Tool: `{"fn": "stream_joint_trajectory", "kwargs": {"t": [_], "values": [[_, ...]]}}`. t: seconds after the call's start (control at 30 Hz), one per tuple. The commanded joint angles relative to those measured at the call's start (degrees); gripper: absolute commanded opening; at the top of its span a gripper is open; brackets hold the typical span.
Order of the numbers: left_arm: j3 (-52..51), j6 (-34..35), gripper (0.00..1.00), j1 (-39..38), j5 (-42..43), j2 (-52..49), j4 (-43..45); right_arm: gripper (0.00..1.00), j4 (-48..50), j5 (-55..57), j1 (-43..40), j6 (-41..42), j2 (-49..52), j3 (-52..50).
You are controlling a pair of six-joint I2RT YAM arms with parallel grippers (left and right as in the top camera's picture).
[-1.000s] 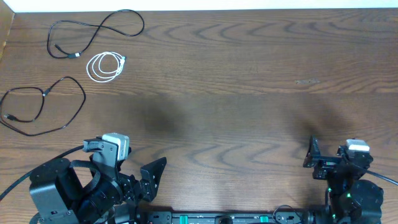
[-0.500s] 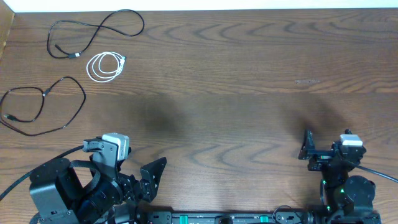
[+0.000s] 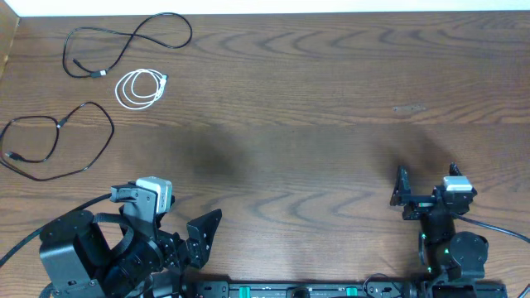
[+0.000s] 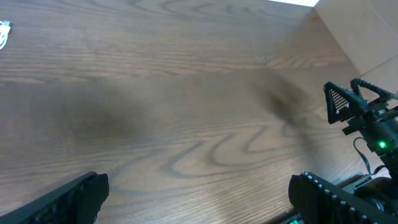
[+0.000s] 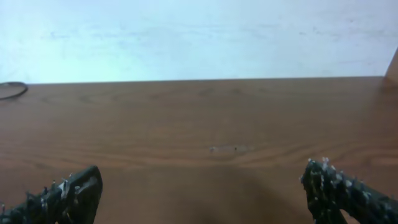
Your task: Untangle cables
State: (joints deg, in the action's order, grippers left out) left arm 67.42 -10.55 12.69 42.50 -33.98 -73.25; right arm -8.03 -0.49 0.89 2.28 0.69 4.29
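- Wooden table [image 3: 331, 99]: black cables [image 3: 112, 126] and white coil [image 3: 137, 89] are seen apart; untangling seems finished.
- Left gripper [image 4: 199, 193] and right gripper [image 5: 205, 186] are spread wide, empty; only parking seems needed.

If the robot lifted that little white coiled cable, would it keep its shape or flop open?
Probably floppy: the white cable is thin and its loops lie loose, so it would likely sag and unwind. It looks light, so a push should slide it.
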Motion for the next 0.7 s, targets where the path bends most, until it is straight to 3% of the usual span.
{"fn": "stream_joint_trajectory", "kwargs": {"t": [0.0, 0.67], "values": [[0.2, -0.6, 0.98, 0.2, -0.1, 0.0, 0.0, 0.99, 2.0, -0.7, 0.3, -0.7, -0.4, -1.1], [0.2, -0.6, 0.98, 0.2, -0.1, 0.0, 0.0, 0.99, 4.2, -0.8, 0.3, -0.6, -0.4, -1.9]]}}
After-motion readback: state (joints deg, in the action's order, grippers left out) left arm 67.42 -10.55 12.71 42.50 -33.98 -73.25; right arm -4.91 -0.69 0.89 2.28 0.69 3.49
